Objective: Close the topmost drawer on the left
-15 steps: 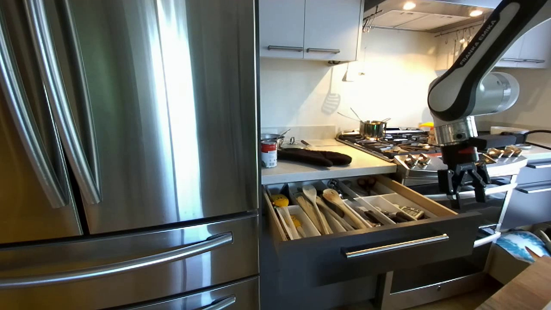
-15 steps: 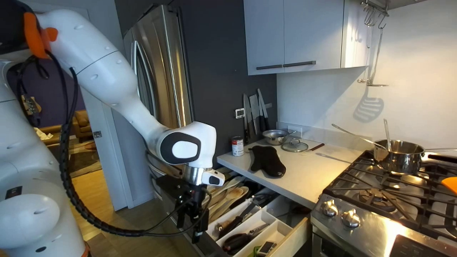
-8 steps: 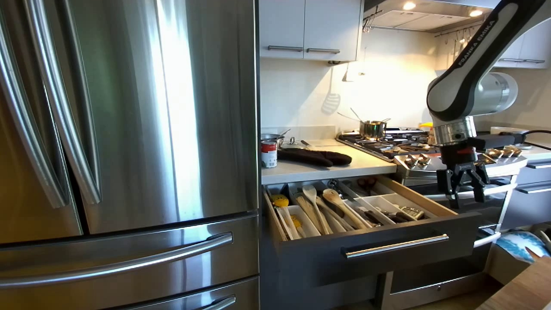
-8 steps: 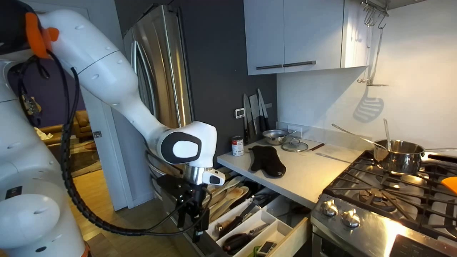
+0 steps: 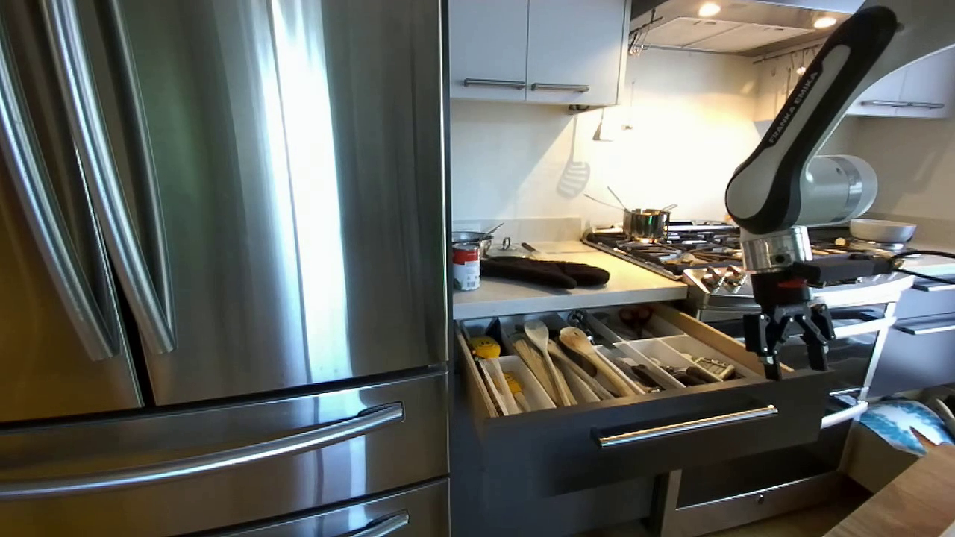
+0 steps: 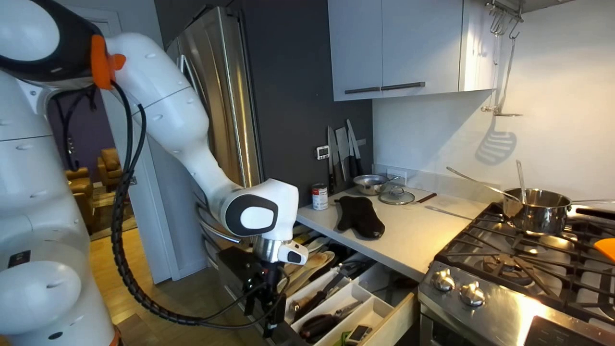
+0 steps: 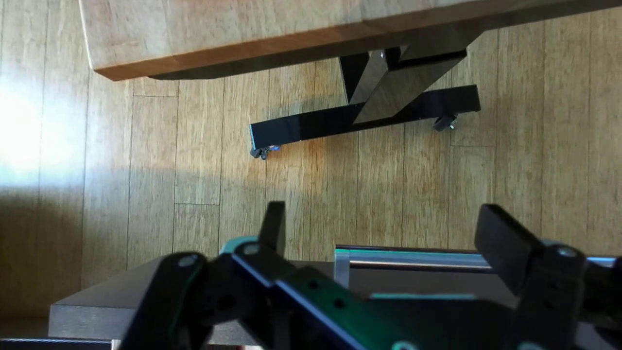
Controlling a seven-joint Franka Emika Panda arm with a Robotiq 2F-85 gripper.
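The topmost drawer (image 5: 545, 451) stands pulled out, with its wide dark grey front and silver bar handle (image 5: 690, 426). Its light wood side also shows in an exterior view (image 6: 396, 324), and wooden spoons and tools lie in its white dividers. My gripper (image 5: 796, 368) points down with its fingers apart and empty, near the top edge of the drawer front, towards the stove-side end. It is also seen in an exterior view (image 6: 265, 315). In the wrist view, the handle (image 7: 413, 259) shows below and between the open fingers (image 7: 381, 216). Contact with the front cannot be told.
A steel fridge (image 5: 298, 224) stands beside the drawer cabinet. The counter (image 6: 408, 238) above holds a black oven mitt (image 6: 358, 216) and a can (image 6: 319, 197). A gas stove (image 6: 504, 264) stands on the other side. A wooden tabletop (image 7: 291, 29) lies opposite the drawer front.
The gripper has moved down and closer to the drawer front, mostly in the last half second. The arm has come down. The drawer has not moved, and the fingers stay open.
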